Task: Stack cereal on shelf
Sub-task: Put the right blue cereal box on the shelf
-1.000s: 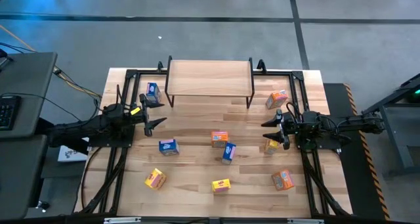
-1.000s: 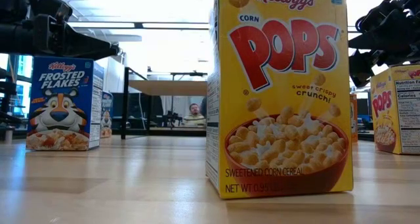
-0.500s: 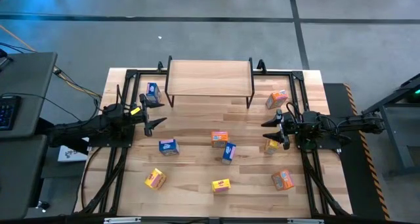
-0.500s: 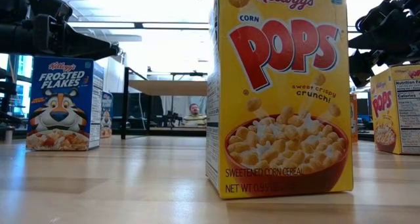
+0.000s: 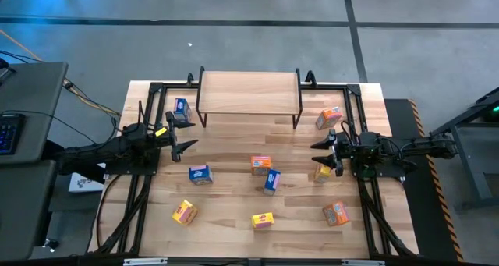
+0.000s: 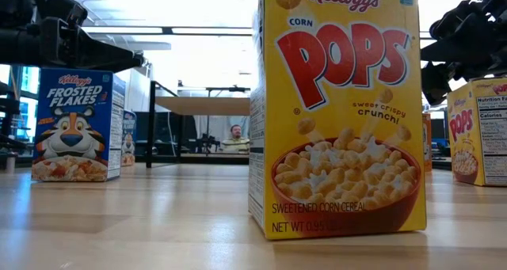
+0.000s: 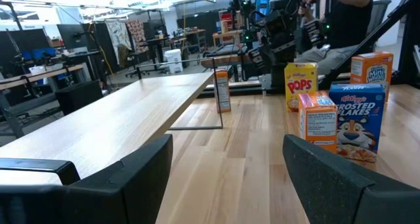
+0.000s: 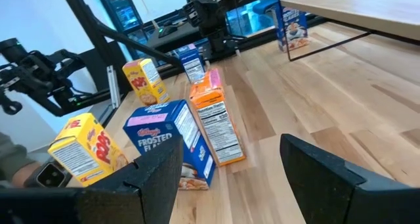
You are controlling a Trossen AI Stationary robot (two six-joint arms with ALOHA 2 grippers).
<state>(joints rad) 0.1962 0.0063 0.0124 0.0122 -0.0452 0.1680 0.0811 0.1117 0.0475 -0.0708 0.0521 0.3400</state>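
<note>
The shelf [image 5: 249, 92], a light wood top on thin black legs, stands at the table's far edge with nothing on it. Cereal boxes stand scattered over the tabletop: blue ones [image 5: 181, 108] [image 5: 199, 173] [image 5: 271, 180], orange ones [image 5: 260, 164] [image 5: 328, 118] [image 5: 336, 213], yellow ones [image 5: 184, 212] [image 5: 263, 220] [image 5: 322, 172]. My left gripper [image 5: 184, 133] hovers open at the table's left side, near the far-left blue box. My right gripper [image 5: 323, 155] hovers open at the right side, just above the yellow box there. Both point level toward the table's middle and hold nothing.
Black arm frames [image 5: 140, 141] [image 5: 366, 141] run along both table sides. In the low view a yellow box [image 6: 337, 112] fills the foreground. A person [image 7: 341, 7] sits beyond the right arm. Bare wood [image 5: 234, 137] lies between the shelf and the middle boxes.
</note>
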